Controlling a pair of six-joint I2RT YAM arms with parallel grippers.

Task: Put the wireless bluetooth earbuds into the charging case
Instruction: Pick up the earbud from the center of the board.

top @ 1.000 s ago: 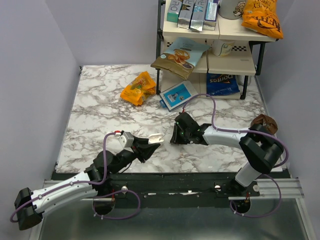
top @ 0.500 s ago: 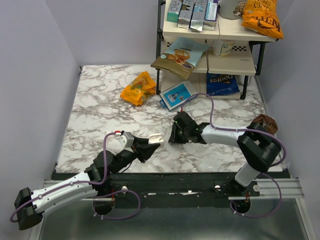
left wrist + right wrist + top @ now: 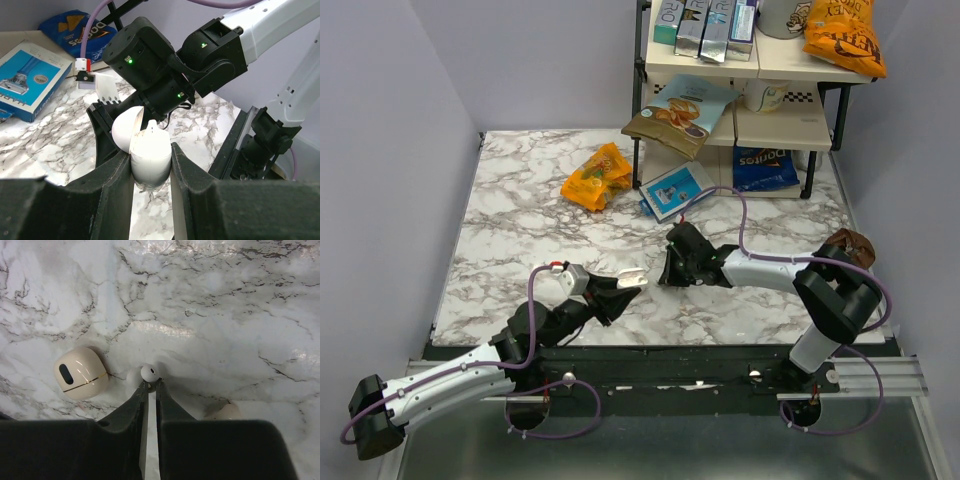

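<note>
Both hands sit low in the frame's center over the marble counter [image 3: 520, 220]; the left hand [image 3: 632, 279] grips a pale case [image 3: 633, 276].

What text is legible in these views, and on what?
"Doritos": dark blue chip bag on the rack's low shelf, logo also seen in the left wrist view.
"ORE", cut off by the frame edge: blue packets on the top shelf.
"HARR", partial: blue box on the table; its smaller print is too blurred.
Orange bags, tan cookie bag, white tag: print unreadable.
Right wrist view: no text.
</note>
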